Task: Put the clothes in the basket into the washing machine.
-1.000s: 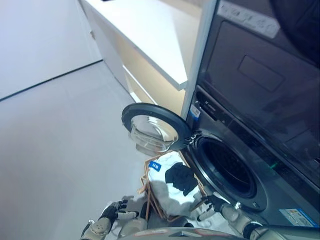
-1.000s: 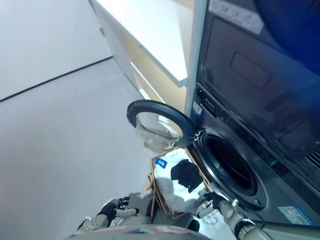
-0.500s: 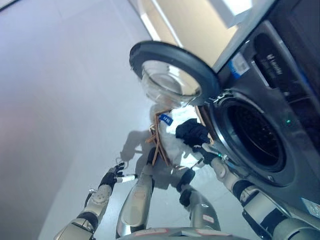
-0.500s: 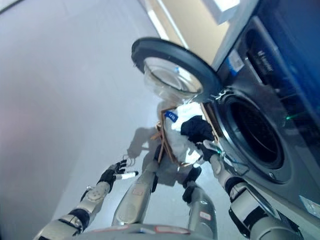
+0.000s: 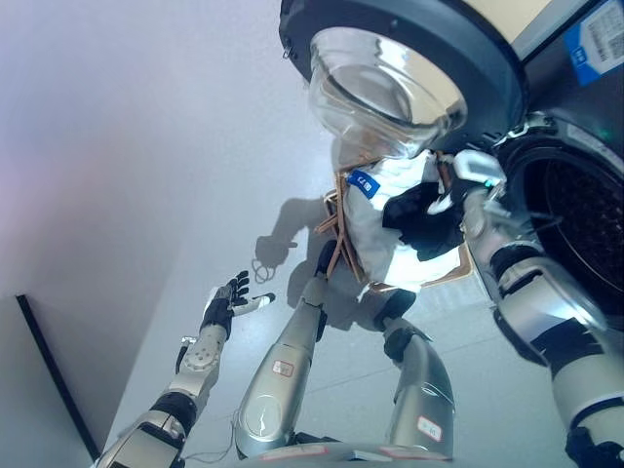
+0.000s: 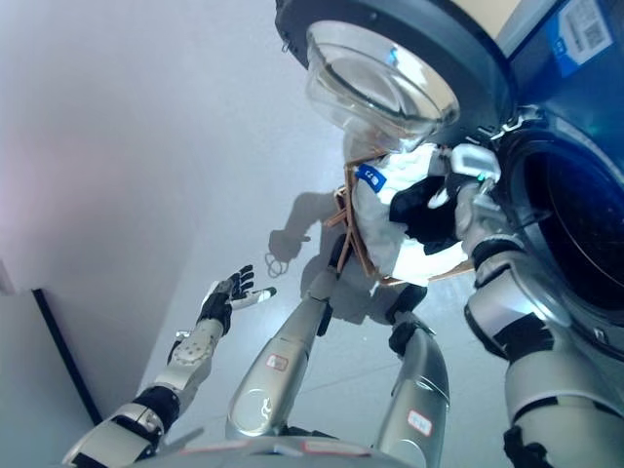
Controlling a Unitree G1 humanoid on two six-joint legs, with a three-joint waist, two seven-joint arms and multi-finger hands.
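Right hand (image 5: 466, 185), upper right of the frame: it is still moving, over the basket's machine-side edge by the dark garment (image 5: 421, 216); whether its fingers are curled round the cloth cannot be told, since they are partly hidden by the hand and the fabric. Left hand (image 6: 226, 294), lower left of the frame: fingers spread and relaxed, holding nothing, above bare floor (image 5: 146, 146) and well apart from the basket. The basket, a brown-rimmed frame, sits at centre frame just below the open washing machine door (image 5: 409, 58); it holds white clothes (image 5: 380, 229) bearing a blue label (image 5: 364, 182), with the dark garment lying on top toward the machine side. The round door, with its clear glass bowl, swings out over the basket's upper edge at top centre. The washing machine drum opening (image 5: 585, 210) lies at the right edge, just beside the right hand. Open floor fills the left half of the frame.
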